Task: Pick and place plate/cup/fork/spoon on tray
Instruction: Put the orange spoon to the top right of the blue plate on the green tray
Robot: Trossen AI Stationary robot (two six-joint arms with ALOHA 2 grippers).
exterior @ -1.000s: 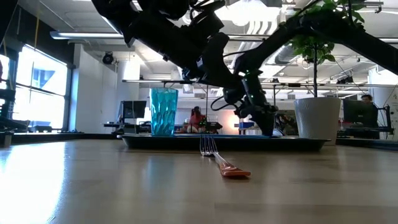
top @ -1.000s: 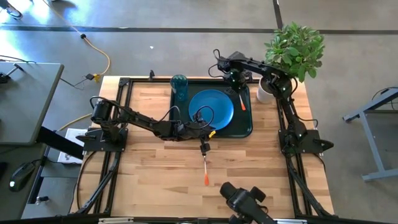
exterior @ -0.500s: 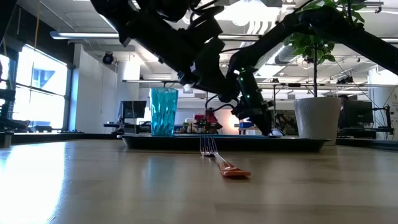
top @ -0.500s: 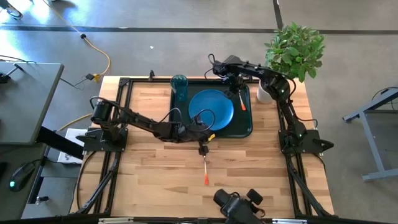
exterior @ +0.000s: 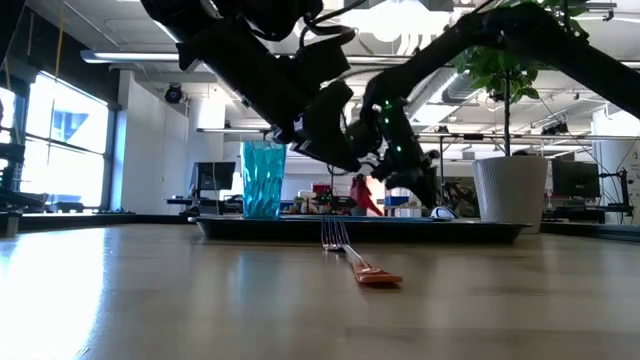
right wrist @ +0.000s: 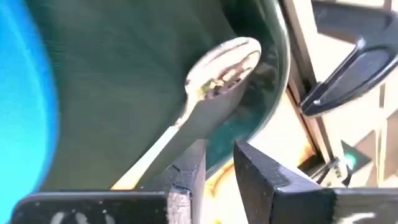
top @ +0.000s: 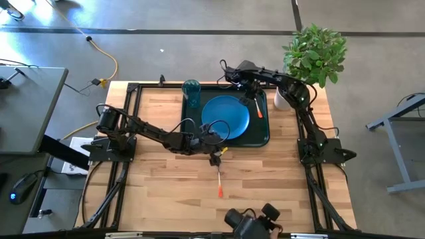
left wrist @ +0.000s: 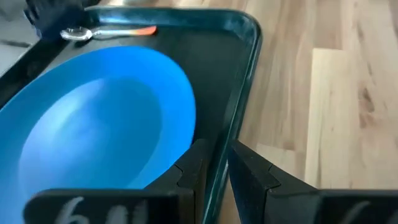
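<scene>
Dark-green tray point(top: 260, 136) sits toward the far side of the counter point(top: 166, 186), and it's filling up: the blue plate point(top: 225, 114) lies flat in its middle, the teal cup point(top: 191, 92) stands upright in its far left corner, and the spoon point(top: 257, 108) rests along its right side, between plate and rim, bowl toward the far edge. The fork point(top: 218, 176) is the one left out, lying on the bare counter just in front of the tray, tines toward the tray, orange handle pointing away. Left gripper point(top: 215, 154) hangs at the tray's near rim, by the fork's tines, fingers point(left wrist: 252, 171) parted narrowly and holding nothing. Right gripper point(top: 243, 83) hovers over the tray's far right part, above the spoon's bowl, fingers point(right wrist: 264, 171) slightly apart, empty too.
</scene>
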